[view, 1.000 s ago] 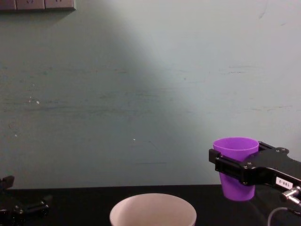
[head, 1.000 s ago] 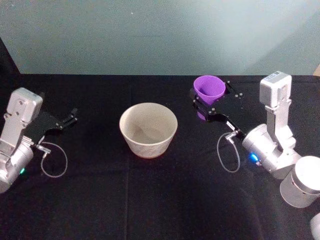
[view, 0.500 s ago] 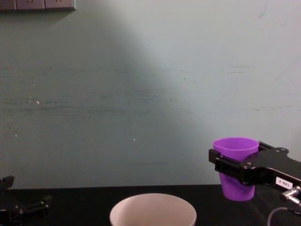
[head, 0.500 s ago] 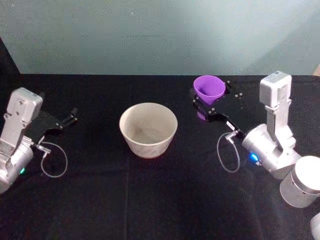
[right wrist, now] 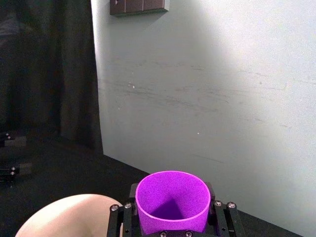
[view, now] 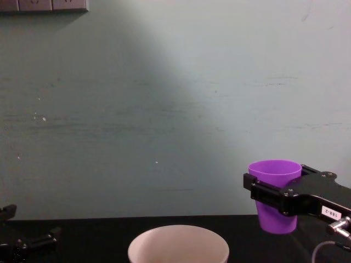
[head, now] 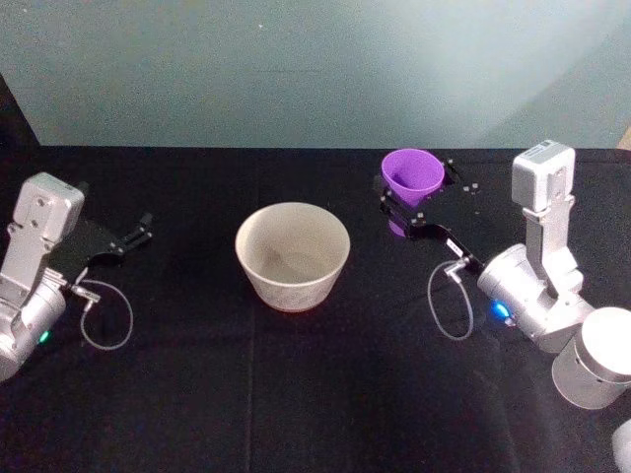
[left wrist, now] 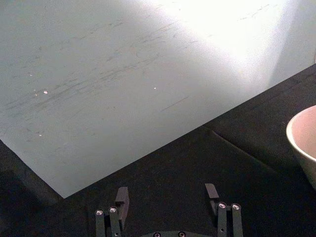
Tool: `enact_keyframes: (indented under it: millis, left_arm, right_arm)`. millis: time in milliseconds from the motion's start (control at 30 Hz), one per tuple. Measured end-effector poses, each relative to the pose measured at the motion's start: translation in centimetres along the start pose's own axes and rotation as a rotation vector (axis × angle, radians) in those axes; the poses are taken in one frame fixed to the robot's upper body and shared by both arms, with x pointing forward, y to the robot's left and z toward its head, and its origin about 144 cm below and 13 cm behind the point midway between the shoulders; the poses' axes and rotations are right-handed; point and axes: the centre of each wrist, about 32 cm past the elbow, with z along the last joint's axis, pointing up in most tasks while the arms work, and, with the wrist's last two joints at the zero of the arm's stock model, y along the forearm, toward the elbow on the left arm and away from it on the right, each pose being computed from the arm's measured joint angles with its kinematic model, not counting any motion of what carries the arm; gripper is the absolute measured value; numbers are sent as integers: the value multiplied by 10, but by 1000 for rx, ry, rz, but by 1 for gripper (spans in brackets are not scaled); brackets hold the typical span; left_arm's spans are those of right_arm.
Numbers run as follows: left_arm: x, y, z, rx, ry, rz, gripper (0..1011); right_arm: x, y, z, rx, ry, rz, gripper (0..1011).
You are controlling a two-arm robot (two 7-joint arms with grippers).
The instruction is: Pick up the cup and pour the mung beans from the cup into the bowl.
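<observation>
Holding the cup (head: 412, 172) upright, right claw (head: 416, 200) clamped on it, apart from bowl (head: 293, 281) right rim, bare tabletop (head: 296, 394) between; left claw (head: 138, 233) parked left, fingers apart

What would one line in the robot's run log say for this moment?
right pincer: shut on cup | cup: upright, right of bowl | left pincer: open, idle at left of table

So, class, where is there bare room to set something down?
Free: the table in front of the bowl, and between bowl and left pincer. Crowded: right of the bowl, where the right pincer grips the cup.
</observation>
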Motion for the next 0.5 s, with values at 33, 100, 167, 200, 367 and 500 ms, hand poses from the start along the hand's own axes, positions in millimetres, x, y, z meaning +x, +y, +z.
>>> enact_keyframes:
  millis: [33, 100, 167, 200, 367, 500]
  left_arm:
    - [0, 0, 0, 0, 0, 0, 1000]
    - [0, 0, 0, 0, 0, 0, 1000]
    - [0, 0, 0, 0, 0, 0, 1000]
    - [0, 0, 0, 0, 0, 0, 1000]
    - [0, 0, 0, 0, 0, 0, 1000]
    - [0, 0, 0, 0, 0, 0, 1000]
  right_arm:
    - [0, 0, 0, 0, 0, 0, 754]
    - [0, 0, 0, 0, 0, 0, 754]
    - [0, 0, 0, 0, 0, 0, 754]
    - [0, 0, 0, 0, 0, 0, 754]
    - [0, 0, 0, 0, 0, 0, 754]
    - [0, 0, 0, 0, 0, 0, 754]
